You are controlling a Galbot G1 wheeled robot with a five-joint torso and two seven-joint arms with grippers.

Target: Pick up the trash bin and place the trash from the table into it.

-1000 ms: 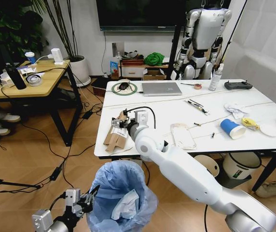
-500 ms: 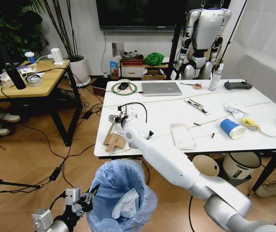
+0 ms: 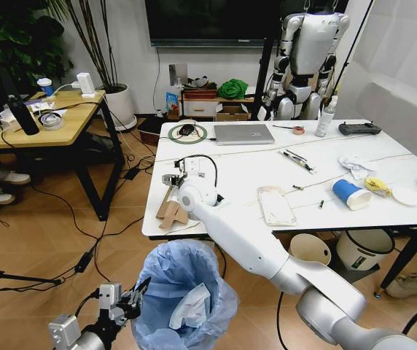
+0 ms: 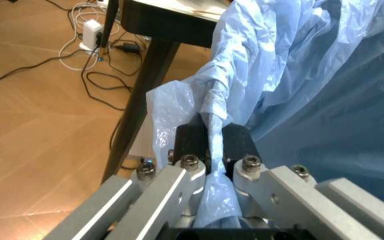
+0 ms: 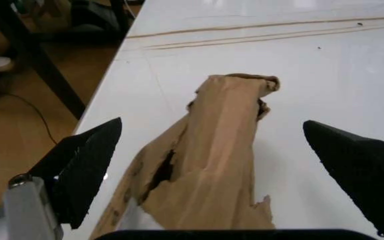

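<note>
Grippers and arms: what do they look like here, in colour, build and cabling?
The right arm has a glossy white shell with silver-grey joints and a black cable looped at its wrist. The right gripper has black wedge-shaped fingers. The left gripper has bare silver metal links with hex bolts and black pads.

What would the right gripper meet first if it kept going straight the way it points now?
Most likely the flattened cardboard box, which lies between the open fingers of the right gripper on the table. How far above it the gripper is cannot be judged.

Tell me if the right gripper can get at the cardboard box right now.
Probably yes: the right gripper hangs open directly over the cardboard box, fingers either side, nothing between them.
</note>
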